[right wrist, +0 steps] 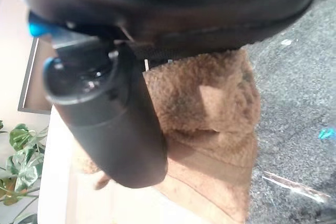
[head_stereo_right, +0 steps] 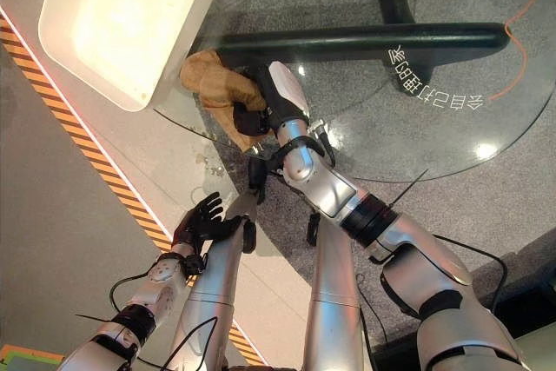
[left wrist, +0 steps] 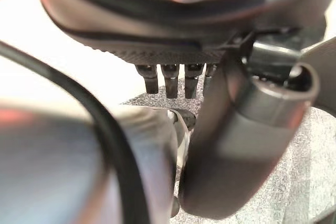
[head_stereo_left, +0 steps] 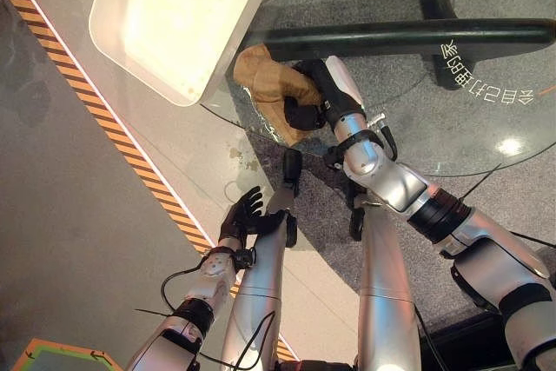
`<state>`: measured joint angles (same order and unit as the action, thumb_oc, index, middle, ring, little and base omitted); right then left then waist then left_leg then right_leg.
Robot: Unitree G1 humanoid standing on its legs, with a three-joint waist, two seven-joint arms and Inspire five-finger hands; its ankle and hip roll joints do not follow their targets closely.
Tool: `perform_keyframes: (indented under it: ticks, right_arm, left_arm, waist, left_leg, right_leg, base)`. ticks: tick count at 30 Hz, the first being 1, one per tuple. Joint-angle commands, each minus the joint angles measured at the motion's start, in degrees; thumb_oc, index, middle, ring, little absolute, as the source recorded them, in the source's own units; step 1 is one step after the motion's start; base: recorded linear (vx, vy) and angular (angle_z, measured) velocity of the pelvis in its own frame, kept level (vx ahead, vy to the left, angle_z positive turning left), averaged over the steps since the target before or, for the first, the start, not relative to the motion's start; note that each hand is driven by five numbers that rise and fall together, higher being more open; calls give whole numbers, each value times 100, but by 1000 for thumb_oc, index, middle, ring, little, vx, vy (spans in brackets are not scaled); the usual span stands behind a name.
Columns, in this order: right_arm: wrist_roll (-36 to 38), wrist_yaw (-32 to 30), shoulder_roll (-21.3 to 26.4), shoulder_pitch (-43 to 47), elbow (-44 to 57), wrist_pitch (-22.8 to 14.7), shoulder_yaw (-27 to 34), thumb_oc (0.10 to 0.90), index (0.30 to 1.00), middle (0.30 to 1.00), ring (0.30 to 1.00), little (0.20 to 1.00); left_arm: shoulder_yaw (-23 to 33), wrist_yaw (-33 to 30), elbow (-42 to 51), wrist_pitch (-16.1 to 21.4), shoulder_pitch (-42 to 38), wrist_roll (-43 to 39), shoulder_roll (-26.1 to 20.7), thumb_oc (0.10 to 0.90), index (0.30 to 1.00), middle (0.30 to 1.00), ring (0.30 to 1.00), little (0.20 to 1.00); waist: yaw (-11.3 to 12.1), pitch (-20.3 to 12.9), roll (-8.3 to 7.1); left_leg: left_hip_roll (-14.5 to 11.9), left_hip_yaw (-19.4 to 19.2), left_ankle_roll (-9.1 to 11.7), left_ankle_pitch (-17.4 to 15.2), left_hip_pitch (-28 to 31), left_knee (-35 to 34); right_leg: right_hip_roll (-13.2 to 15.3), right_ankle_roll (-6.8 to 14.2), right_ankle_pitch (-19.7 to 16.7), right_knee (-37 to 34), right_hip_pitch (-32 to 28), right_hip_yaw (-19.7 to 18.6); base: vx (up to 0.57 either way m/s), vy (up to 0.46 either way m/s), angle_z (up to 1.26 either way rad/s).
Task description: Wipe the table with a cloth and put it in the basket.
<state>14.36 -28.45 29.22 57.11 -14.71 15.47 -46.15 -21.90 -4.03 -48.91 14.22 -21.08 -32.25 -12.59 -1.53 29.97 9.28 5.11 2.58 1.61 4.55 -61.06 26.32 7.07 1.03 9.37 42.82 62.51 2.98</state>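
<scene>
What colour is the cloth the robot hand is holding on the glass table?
Tan brown: the cloth shows best in the left eye view.

Head stereo overhead; wrist cameras close-up.

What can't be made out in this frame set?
- Right hand fingers: hidden in the crumpled tan terry cloth in the eye views, behind the hand's own bulk in the right wrist view.
- White rectangular plastic basket: cut off by the top edge in the eye views; its inside is washed out.
- Round glass table: cut off at the right edge.
- Left hand surroundings: blurred in the left wrist view.
</scene>
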Motion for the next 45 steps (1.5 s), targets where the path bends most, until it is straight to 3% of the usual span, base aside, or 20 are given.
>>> perform_keyframes:
  ticks: [1,7,9,10,15,19,28,33,37,38,39,45]
  right_arm:
    - [148,-971,-38,-221,81,-208,250,100,300,300,300,200]
    - [-121,-1821,19,-251,124,60,921,100,300,300,300,200]
    - [-113,-1850,47,-240,124,86,963,100,300,300,300,200]
    - [-71,-2016,223,-22,112,314,1170,100,300,300,300,200]
    - [212,-2362,649,228,-56,587,1630,100,300,300,300,200]
    - [386,-2376,1046,436,-428,547,1926,100,300,300,300,200]
    - [869,-2615,1719,577,-1302,44,2567,100,300,300,300,200]
    - [1226,-3378,1941,287,-1537,-564,3152,100,300,300,300,200]
    - [1226,-3378,1941,287,-1537,-564,3152,100,300,300,300,200]
    - [1320,-3895,2010,82,-1705,-1019,3632,100,300,300,300,200]
    - [1293,-3978,2022,11,-1696,-1077,3765,100,300,300,300,200]
    - [1176,-3655,2032,19,-1635,-1122,3765,100,300,300,300,200]
  left_arm:
    - [-254,-11,-364,7,616,107,-49,800,900,900,900,900]
    - [-196,-46,-439,66,642,64,33,800,900,900,900,900]
    - [-190,-39,-443,61,642,61,29,800,900,900,900,900]
    - [-98,20,-483,59,557,47,11,800,900,900,900,900]
    - [-9,147,-551,56,611,83,-44,800,900,900,900,900]
    - [35,243,-595,56,639,68,-114,800,900,900,900,900]
    - [51,339,-495,81,729,16,-265,800,900,900,900,900]
    - [38,355,-320,52,785,-53,-325,800,900,900,900,900]
    - [38,355,-320,52,785,-53,-326,800,900,900,900,900]
    - [17,345,-232,-36,790,-124,-336,800,900,900,900,900]
    - [11,357,-201,-58,801,-132,-338,800,900,900,900,900]
    - [44,423,-158,-58,806,-174,-332,800,900,900,900,900]
  waist:
    - [-33,-18,195]
    - [-90,-18,191]
    - [-91,-18,190]
    - [-96,-18,180]
    - [-74,-18,152]
    - [-49,-18,145]
    - [-31,-18,162]
    - [-78,-18,185]
    - [-78,-18,185]
    - [-132,-18,225]
    - [-131,-18,246]
    - [-150,-18,312]
  left_leg:
    - [101,-101,-47,-658,-127,524]
    - [80,-133,-71,-665,-73,450]
    - [77,-136,-72,-666,-70,450]
    - [60,-184,-99,-496,-209,401]
    - [8,-209,-97,-525,-114,372]
    - [-34,-234,-100,-550,-76,369]
    - [-89,-281,-123,-597,-30,291]
    - [-109,-319,-137,-616,-16,233]
    - [-109,-319,-137,-616,-15,233]
    - [-106,-338,-145,-621,5,192]
    - [-103,-339,-143,-615,15,177]
    - [-97,-339,-131,-585,44,123]
  right_leg:
    - [-200,510,-863,-1014,310,-841]
    - [-204,541,-909,-1092,276,-863]
    - [-202,542,-912,-1091,275,-861]
    - [-168,535,-1104,-1157,415,-846]
    - [-115,555,-1117,-1184,327,-787]
    - [-61,568,-1121,-1172,306,-725]
    - [35,574,-1123,-1302,258,-608]
    - [59,594,-1140,-1407,241,-592]
    - [59,594,-1140,-1407,241,-592]
    - [69,612,-1164,-1511,211,-601]
    - [66,615,-1173,-1550,195,-613]
    - [78,616,-1178,-1624,171,-637]
  base:
    - [0,0,0]
    - [-1,18,0]
    - [-21,1,0]
    - [-44,1,-1]
    - [-9,-1,-1]
    - [0,0,0]
    - [-4,-4,-2]
    - [-3,-1,-9]
    - [1,2,-7]
    - [0,0,0]
    - [12,33,-4]
    - [1,13,-2]
